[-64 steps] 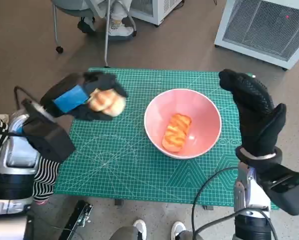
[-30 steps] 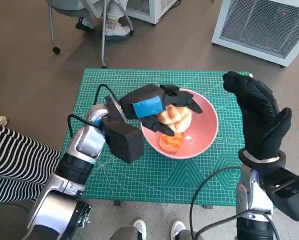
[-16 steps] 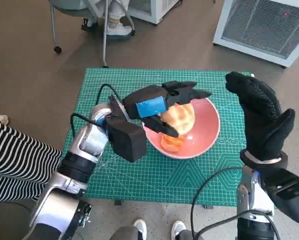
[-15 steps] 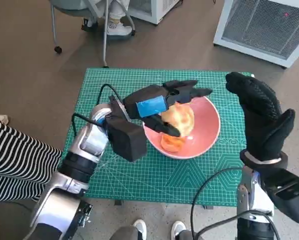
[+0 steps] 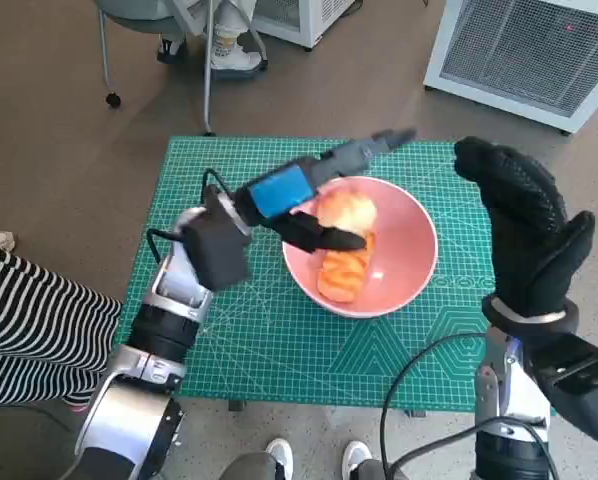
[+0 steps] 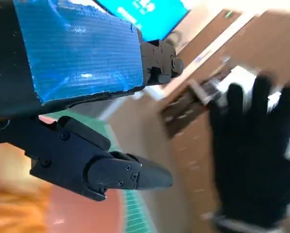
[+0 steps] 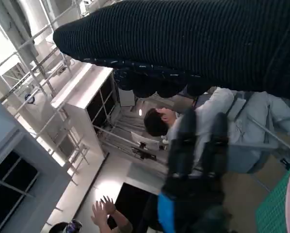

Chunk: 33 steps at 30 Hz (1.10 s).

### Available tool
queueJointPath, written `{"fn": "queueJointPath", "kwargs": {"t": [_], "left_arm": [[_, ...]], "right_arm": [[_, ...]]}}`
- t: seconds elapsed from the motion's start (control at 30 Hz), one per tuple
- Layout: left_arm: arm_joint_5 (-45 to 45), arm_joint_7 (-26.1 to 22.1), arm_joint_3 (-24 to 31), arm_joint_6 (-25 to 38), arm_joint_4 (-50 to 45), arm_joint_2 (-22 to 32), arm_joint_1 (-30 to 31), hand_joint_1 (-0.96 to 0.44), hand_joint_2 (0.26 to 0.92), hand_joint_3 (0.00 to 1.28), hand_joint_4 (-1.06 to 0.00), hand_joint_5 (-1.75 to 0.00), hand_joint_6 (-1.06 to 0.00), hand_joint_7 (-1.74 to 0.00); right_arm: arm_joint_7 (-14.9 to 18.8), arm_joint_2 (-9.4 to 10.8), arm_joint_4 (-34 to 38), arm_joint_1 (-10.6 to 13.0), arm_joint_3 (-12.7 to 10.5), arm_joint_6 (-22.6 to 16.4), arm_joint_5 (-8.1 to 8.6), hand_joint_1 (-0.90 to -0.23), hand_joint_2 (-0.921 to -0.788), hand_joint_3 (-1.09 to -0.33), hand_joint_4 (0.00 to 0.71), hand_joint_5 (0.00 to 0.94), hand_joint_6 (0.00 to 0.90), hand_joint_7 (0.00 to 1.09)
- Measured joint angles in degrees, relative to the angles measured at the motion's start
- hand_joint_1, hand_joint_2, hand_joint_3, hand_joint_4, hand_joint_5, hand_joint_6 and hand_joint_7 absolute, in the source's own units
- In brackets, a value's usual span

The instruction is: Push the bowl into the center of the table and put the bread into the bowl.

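Bread released into bowl, left hand lifted clear

Bread: pale round bun point(image 5: 345, 212) now lies in the pink round bowl point(image 5: 411, 262), resting on the orange glazed loaf point(image 5: 342, 273) already there. Half a second ago the black left hand with blue tape point(image 5: 314, 200) was wrapped round the bun over the bowl; now it holds nothing, long fingers point(image 5: 371, 147) stretched out past the bowl's far rim, thumb below over the near rim, fingers apart. Left wrist view shows the same hand point(image 6: 87, 97) spread, nothing between the fingers point(image 6: 116, 172), pink and orange blur beneath. Two seconds ago the bun was held over the mat well to the left of the bowl.

Bowl sits about mid-way on the green gridded cutting mat point(image 5: 229, 330), same spot as before. Right hand in black knitted glove point(image 5: 524, 225) stands upright beside the bowl's right side, flat, fingers together, holding nothing, barely shifted. Right wrist view: glove point(image 7: 193, 43) along top, a seated person point(image 7: 232, 126) behind.
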Motion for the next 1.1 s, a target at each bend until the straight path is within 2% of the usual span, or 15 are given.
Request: {"fn": "queueJointPath", "kwargs": {"t": [0.33,0.4,0.6,0.8,0.97,1.07,1.1], "left_arm": [[-9.14,0.53,6.80,-0.15,-2.68,-3.74,1.08,-0.87,0.921,0.49,0.00,0.00,-0.08,-0.09],[-10.49,1.39,7.67,-0.20,-4.72,-4.91,2.00,-0.85,0.921,0.51,0.00,0.00,-0.03,-0.18],[-13.96,2.25,9.48,-0.23,-9.06,-7.59,3.89,-0.84,0.921,0.53,0.00,0.00,0.00,-0.26],[-16.23,0.89,10.93,-0.24,-9.57,-8.31,4.50,-0.84,0.921,0.53,0.00,0.00,0.00,-0.30],[-16.28,0.34,11.43,-0.23,-9.57,-8.43,4.79,-0.84,0.921,0.53,0.00,0.00,0.00,-0.30],[-16.78,-0.25,12.05,-0.19,-9.53,-8.43,4.79,-0.83,0.921,0.49,-0.03,-0.01,0.00,-0.34],[-17.44,-0.67,12.45,-0.15,-9.44,-8.40,4.79,-0.83,0.921,0.44,-0.05,-0.02,0.00,-0.35]], "right_arm": [[-1.10,-1.06,-0.07,-2.09,-0.29,1.18,-0.25,-0.699,-0.921,-0.778,0.263,0.003,0.091,0.42],[-1.44,-1.26,-0.20,-2.45,-0.30,1.58,-0.36,-0.697,-0.921,-0.779,0.262,0.002,0.097,0.42],[-2.63,-1.77,-0.43,-4.32,-0.33,2.62,-1.48,-0.690,-0.921,-0.781,0.261,0.002,0.114,0.43],[-3.37,-1.88,-0.44,-5.99,-0.34,3.07,-2.28,-0.684,-0.921,-0.783,0.261,0.001,0.123,0.43],[-3.51,-1.89,-0.46,-6.15,-0.34,3.21,-2.30,-0.683,-0.921,-0.784,0.261,0.001,0.125,0.43],[-3.78,-1.88,-0.30,-6.44,-0.28,3.40,-2.50,-0.682,-0.921,-0.784,0.257,0.000,0.127,0.42],[-4.00,-1.88,-0.11,-6.78,-0.25,3.53,-2.66,-0.687,-0.921,-0.783,0.253,0.000,0.127,0.42]]}}
